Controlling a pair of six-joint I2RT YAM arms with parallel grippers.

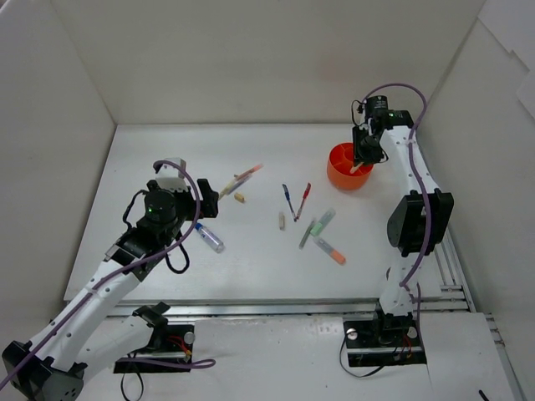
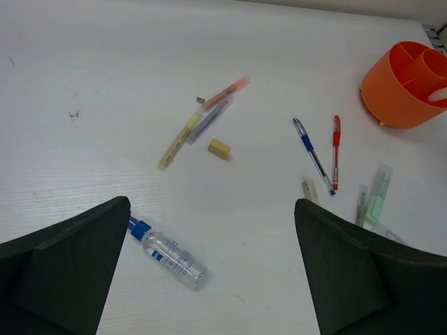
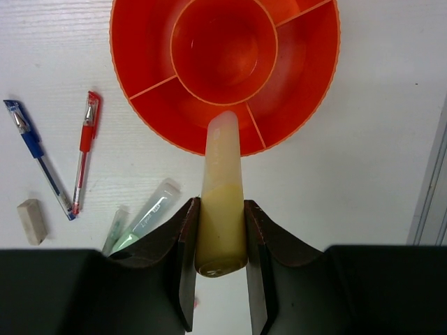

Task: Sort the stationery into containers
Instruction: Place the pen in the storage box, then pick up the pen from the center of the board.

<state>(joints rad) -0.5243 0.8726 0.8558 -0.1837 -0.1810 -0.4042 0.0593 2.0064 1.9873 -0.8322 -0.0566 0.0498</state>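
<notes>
Right wrist view: the yellow highlighter point(image 3: 222, 188) is pinched by the right tool point(image 3: 221, 209), its tip over the orange pot point(image 3: 307, 105) at 12 o'clock. A blue pen point(image 3: 38, 164) and a red pen point(image 3: 84, 146) lie on the desk point(image 3: 363, 195) at the pot's 8 o'clock. The left tool point(image 2: 213, 206) is spread wide over the blue-capped tube point(image 2: 171, 252).

free: gap between stub point(image 1: 282, 220) and tube point(image 1: 210, 238) | obstacle: pot point(image 1: 337, 175) rim

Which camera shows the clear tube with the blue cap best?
The left wrist view: the tube lies close up, with its cap and label visible. The top view shows it only small; the right wrist view misses it.
</notes>
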